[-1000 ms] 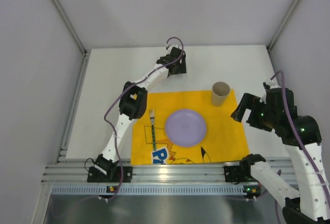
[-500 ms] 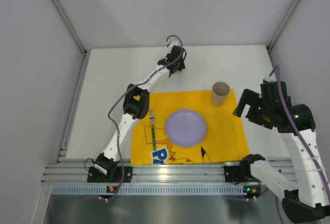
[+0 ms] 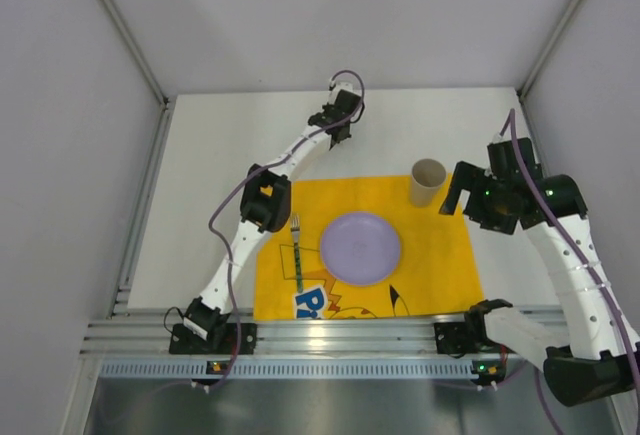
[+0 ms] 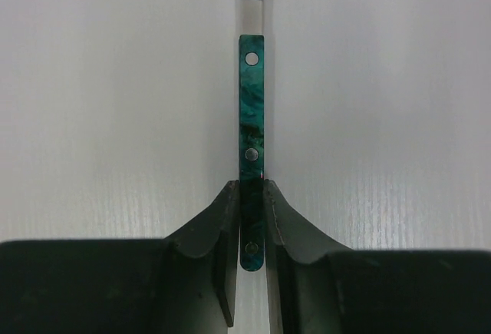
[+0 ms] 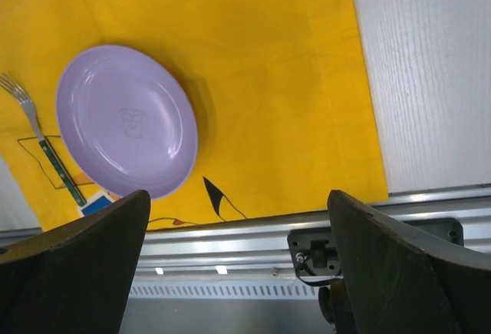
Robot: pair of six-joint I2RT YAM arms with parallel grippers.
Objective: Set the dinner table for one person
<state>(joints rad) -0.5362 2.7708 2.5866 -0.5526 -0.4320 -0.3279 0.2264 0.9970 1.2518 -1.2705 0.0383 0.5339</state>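
On the white dinner table [image 3: 200, 185] lies a yellow mat [image 3: 435, 260] with a purple plate [image 3: 360, 247] [image 5: 126, 123], a green-handled fork [image 3: 297, 250] [image 5: 42, 150] left of it and a beige cup [image 3: 428, 183] at the mat's far right corner. My left gripper [image 3: 338, 127] [image 4: 251, 186] reaches to the far middle of the table, shut on the near end of a green-handled utensil [image 4: 252, 96] lying flat; its head is out of view. My right gripper [image 3: 455, 190] [image 5: 238, 196] hovers open and empty just right of the cup, above the mat's right edge.
A metal rail [image 3: 340, 335] [image 5: 253, 234] runs along the near edge with both arm bases on it. Grey walls enclose the table on the left, far and right sides. The mat carries a cartoon print [image 3: 320, 300] at its near edge.
My left gripper's jaws have closed from wide open onto the utensil handle. My right arm has swung left and farther from the rail, towards the cup, still open.
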